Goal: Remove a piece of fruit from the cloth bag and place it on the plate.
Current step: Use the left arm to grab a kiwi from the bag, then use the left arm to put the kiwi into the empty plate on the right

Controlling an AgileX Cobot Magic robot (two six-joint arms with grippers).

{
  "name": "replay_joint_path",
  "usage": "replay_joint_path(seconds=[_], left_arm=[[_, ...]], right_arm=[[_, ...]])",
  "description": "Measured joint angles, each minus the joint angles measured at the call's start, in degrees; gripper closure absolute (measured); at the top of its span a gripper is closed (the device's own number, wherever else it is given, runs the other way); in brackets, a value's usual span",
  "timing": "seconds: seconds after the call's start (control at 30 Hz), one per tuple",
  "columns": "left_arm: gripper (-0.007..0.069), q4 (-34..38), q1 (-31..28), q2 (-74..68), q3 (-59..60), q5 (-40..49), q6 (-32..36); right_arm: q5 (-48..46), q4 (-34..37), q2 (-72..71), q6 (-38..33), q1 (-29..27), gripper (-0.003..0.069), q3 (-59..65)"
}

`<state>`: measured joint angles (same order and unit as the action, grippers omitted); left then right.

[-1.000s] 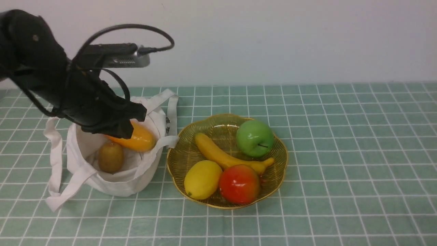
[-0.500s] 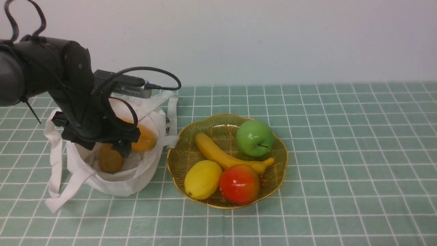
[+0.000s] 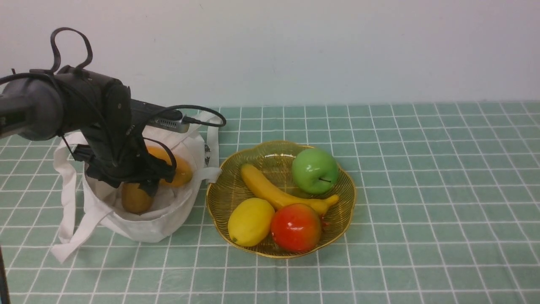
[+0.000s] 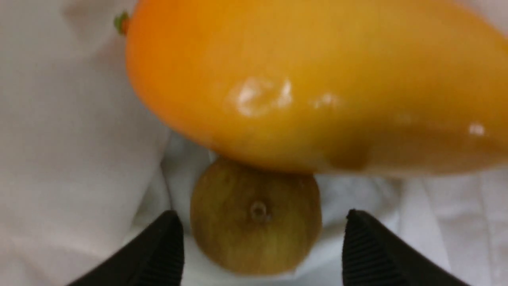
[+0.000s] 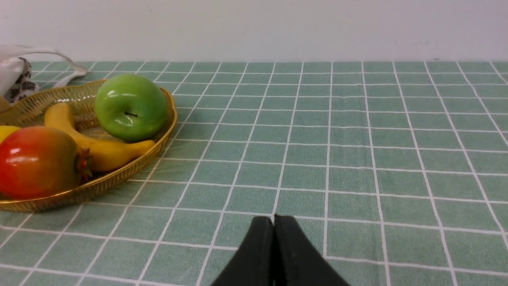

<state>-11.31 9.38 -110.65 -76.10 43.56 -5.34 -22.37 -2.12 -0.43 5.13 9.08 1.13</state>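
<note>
While the left gripper (image 4: 260,238) hangs inside the cloth bag (image 3: 143,223) with jaws spread wide and empty, the kiwi (image 4: 256,216) sits between its fingertips (a gap on each side), just beside the mango (image 4: 317,79). Next to the bag, the plate (image 3: 348,198) holds other fruit. The right gripper (image 5: 274,228) is closed on nothing above the table (image 5: 397,159).

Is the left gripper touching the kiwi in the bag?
Apart. Left wrist view: the left gripper's open fingers flank the kiwi, the bag showing in both gaps.

Kiwi (image 3: 136,199) in bag (image 3: 145,226), left of plate (image 3: 352,191)
</note>
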Motion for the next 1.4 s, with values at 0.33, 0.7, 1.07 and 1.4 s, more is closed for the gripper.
replay_joint_path(seconds=[0.33,0.7,1.07,1.4], left_arm=[[0.0243,-0.9,0.0,-1.8,-0.5,-0.8,-0.1],[0.0243,-1.3,0.0,8.0,-3.5,14.9,-0.2],[0.0243,18.4,1.3,15.1,-4.9,13.5,2.5],[0.0243,37.2,10.6,8.7,-4.9,-2.0,16.0]], right_arm=[[0.0,0.0,0.0,0.0,0.0,0.0674,0.0],[0.0,0.0,0.0,0.0,0.0,0.0674,0.0],[0.0,0.0,0.0,0.0,0.0,0.0674,0.0],[0.0,0.0,0.0,0.0,0.0,0.0674,0.0]])
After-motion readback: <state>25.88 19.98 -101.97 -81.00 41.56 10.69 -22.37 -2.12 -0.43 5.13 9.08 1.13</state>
